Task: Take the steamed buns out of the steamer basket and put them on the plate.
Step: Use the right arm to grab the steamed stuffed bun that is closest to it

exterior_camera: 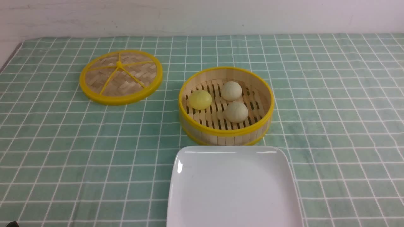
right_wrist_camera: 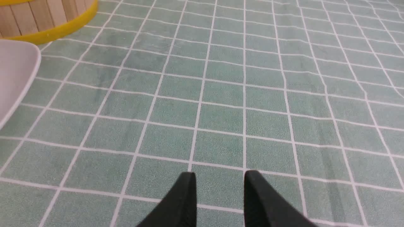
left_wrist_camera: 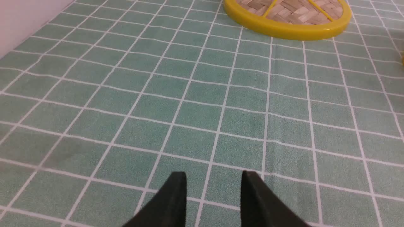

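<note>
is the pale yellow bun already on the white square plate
No, the pale yellow round bun lies inside the round bamboo steamer basket with yellow rims, not on the glossy white square plate.

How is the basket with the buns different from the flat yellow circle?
The steamer basket has a tall wooden wall and slatted floor; the lid is flat, woven, with yellow spokes. The steamer basket holds three buns; the lid holds nothing. Both are round with yellow rims.
</note>
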You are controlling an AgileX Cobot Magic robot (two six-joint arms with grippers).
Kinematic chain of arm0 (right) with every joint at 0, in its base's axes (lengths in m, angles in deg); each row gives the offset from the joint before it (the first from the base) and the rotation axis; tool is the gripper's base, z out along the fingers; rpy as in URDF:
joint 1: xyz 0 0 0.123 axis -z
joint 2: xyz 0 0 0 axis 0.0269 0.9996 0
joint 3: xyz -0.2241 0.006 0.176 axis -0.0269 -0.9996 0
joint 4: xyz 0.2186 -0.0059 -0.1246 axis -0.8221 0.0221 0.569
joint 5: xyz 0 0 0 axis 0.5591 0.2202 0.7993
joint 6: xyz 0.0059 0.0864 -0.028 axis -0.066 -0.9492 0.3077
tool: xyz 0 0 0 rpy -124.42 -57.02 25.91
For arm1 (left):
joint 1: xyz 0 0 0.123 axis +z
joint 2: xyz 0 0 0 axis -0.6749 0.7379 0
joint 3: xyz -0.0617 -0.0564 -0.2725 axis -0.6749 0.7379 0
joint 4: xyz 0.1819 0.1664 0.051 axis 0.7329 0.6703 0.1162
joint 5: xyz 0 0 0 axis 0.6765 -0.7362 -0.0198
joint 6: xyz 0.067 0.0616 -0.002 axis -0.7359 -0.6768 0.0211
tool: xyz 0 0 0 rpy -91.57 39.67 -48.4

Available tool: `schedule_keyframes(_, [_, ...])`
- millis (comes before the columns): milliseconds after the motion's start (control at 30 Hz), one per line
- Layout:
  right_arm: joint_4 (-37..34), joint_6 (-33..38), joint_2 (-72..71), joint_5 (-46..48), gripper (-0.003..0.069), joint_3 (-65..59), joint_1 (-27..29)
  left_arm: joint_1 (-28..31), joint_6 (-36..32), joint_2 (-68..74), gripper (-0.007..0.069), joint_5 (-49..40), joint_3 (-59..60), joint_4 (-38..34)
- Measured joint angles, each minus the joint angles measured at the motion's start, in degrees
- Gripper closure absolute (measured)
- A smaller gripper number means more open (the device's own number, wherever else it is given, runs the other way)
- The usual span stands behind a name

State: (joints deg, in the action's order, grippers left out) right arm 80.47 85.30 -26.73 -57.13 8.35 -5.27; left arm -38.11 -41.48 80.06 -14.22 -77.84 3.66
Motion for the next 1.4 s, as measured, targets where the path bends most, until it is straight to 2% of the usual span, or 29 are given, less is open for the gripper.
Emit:
schedule_keyframes(1200, [0.19,0.0,0.0,0.0,0.0419,0.0,0.0,0.0,0.0,0.0,0.0351,0.0,0.0,0.0])
schedule_keyframes(1400, [-0.48,-3.26,0.0,0.5,0.0419,1.53,0.0,0.0,0.0,0.0,0.0351,0.0,0.0,0.0])
